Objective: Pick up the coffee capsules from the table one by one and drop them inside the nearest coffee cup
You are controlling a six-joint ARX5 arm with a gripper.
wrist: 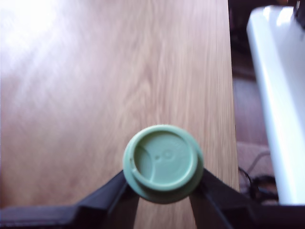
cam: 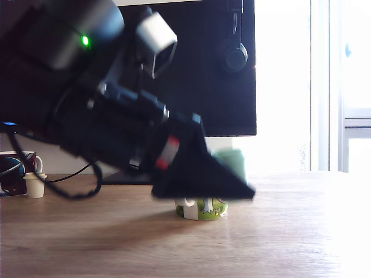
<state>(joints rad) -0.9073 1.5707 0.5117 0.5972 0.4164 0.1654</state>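
Here, the black arm (cam: 98,110) is filling the exterior view from 9 o'clock toward the centre, with a green indicator light (cam: 85,40) glowing near 11 o'clock. The gripper (wrist: 163,193) is clamping the mint-green capsule (wrist: 163,162) between its 2 dark fingers (wrist: 112,193); in the wrist view the capsule's round flat end is facing the camera, with 1 finger pressing on each side of its body. In the exterior view that capsule (cam: 231,163) is appearing as a blurred pale-green shape held above the surface (cam: 278,231), just past the dark wedge of the gripper (cam: 232,182).

Directly beneath the gripper, slightly toward 6 o'clock of the frame centre, a green patterned cup (cam: 202,208) is standing on the surface; only its lower part is showing, the rest being hidden by the gripper. Whether the capsule is lying exactly over the cup's mouth cannot be told.

At 9 o'clock in the exterior view, the cream-beige capsule (cam: 35,185) is standing upright on the surface, well apart from the cup, beside a dark mug (cam: 14,168) and a looping black cable (cam: 75,182). A large black monitor (cam: 214,69) is occupying the background toward 12 o'clock, with headphones (cam: 234,55) hanging against it. Bright window light (cam: 301,81) is washing out the area toward 3 o'clock.
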